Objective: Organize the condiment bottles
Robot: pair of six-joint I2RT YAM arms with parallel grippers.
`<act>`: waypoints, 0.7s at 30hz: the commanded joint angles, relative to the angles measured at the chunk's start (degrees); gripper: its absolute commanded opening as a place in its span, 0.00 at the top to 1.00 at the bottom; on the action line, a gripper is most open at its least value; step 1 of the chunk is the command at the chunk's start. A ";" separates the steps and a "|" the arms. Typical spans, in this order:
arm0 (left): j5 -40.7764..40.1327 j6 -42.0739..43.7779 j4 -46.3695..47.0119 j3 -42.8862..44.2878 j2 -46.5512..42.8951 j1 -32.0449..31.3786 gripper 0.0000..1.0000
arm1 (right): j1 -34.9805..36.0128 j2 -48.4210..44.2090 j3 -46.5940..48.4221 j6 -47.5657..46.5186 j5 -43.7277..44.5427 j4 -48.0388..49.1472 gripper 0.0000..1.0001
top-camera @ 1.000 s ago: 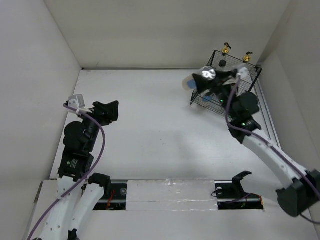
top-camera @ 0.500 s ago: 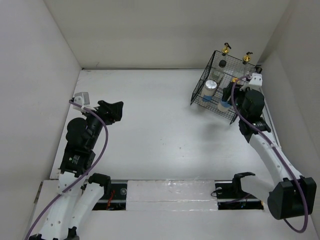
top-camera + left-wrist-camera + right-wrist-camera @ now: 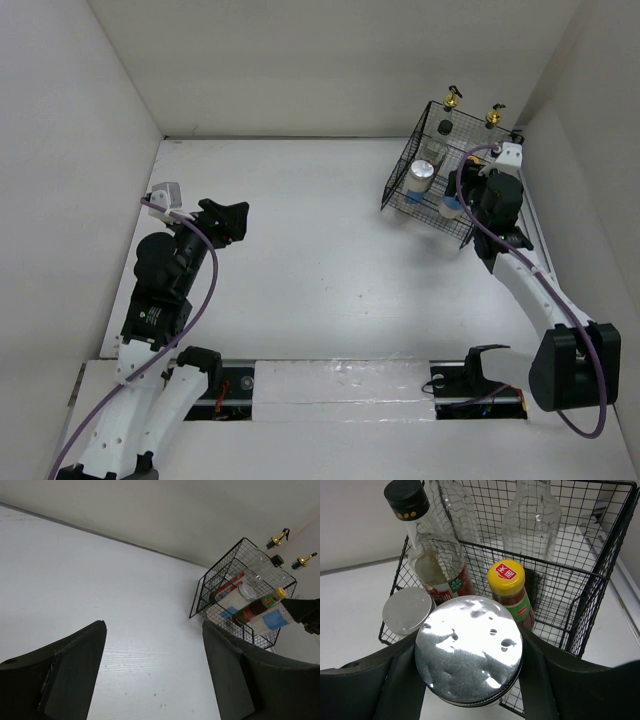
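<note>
Status on the sort:

- table (image 3: 300, 250): no bottle visible on it in any view.
- basket (image 3: 398, 172): sits at the far right corner. All six bottles I can count are in it or at it.
- left gripper (image 3: 155, 645): fingers spread wide, nothing between them. It hovers over the left side, well apart from the basket.
- right gripper (image 3: 469, 652): at the basket's near-right side, fingers closed on the lid end of one shaker (image 3: 452, 207).
- glass bottles (image 3: 532, 520) (image 3: 451, 505): both upright along the far wall of the basket.
- dark bottle (image 3: 437, 565): upright, black cap on, in front of the glass pair.
- second shaker (image 3: 407, 612): silver lid up, just beside the dark bottle.
- yellow-cap jar (image 3: 506, 580): upright, between the dark bottle and the right wall.

Read: five placed, and the sixth is in hand and looks inside the basket outline. Can't tell whether it's seated on the basket floor. Left to do, I'd judge: set it down, let go, pull the right arm clear. Near done.
</note>
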 commanded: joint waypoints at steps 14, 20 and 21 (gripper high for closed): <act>0.71 0.77 3.02 0.29 1.17 0.36 0.22 | 0.18 6.27 1.17 -0.42 3.68 14.13 0.46; 0.71 0.77 3.02 0.29 1.18 0.36 0.21 | 1.42 9.61 -1.12 -0.42 4.92 15.45 0.46; 0.71 0.77 3.02 0.29 1.18 0.36 0.21 | 1.42 10.32 -1.13 -0.42 4.92 15.45 0.43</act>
